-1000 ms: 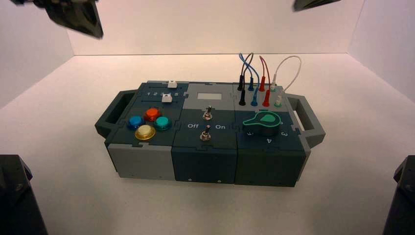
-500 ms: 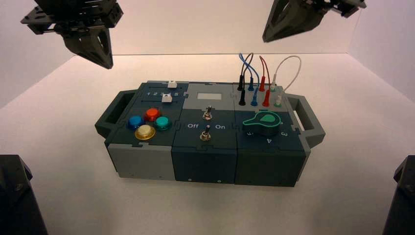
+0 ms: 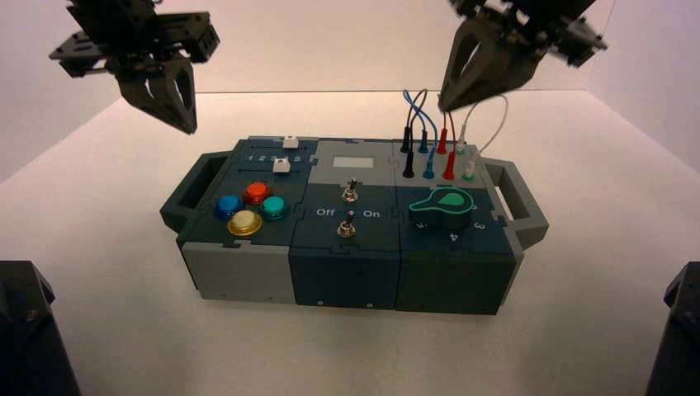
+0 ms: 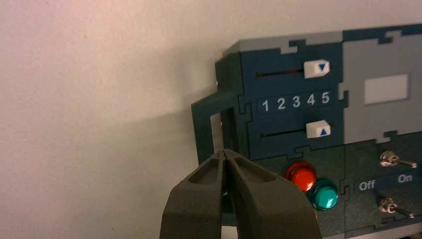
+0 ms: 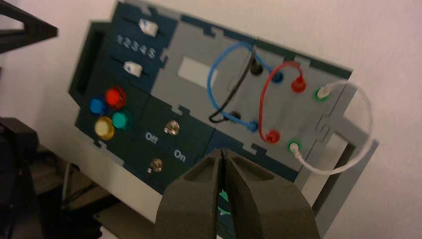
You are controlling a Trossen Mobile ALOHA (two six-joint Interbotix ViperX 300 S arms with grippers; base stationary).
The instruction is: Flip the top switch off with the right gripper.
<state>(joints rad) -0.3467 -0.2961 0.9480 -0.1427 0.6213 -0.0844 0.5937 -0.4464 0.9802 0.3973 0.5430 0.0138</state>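
The top switch [image 3: 351, 192] is a small silver toggle at the middle of the box [image 3: 248, 276], above the "Off/On" lettering. In the left wrist view the top switch [image 4: 393, 160] has its lever leaning toward the On side. The right wrist view shows the top switch [image 5: 172, 127] end-on. My right gripper [image 3: 444, 105] hangs shut, holding nothing, just above the box's back right, over the wires and well away from the switch. The right wrist view has the right gripper [image 5: 224, 152] with fingers together. My left gripper [image 3: 189, 128] hovers shut above the table, left of the box and behind it; the left gripper [image 4: 225, 152] holds nothing.
A second toggle [image 3: 347, 227] sits just below the lettering. Coloured buttons [image 3: 250, 208] and two white slider tabs [image 3: 281, 167] fill the left block. A green-topped knob [image 3: 442, 208] and looping wires [image 3: 437, 136] fill the right block. Handles [image 3: 520, 202] stick out at both ends.
Both arms have come down into view from the top edge. The right gripper has dropped toward the wires at the box's back right; the left has lowered at the back left.
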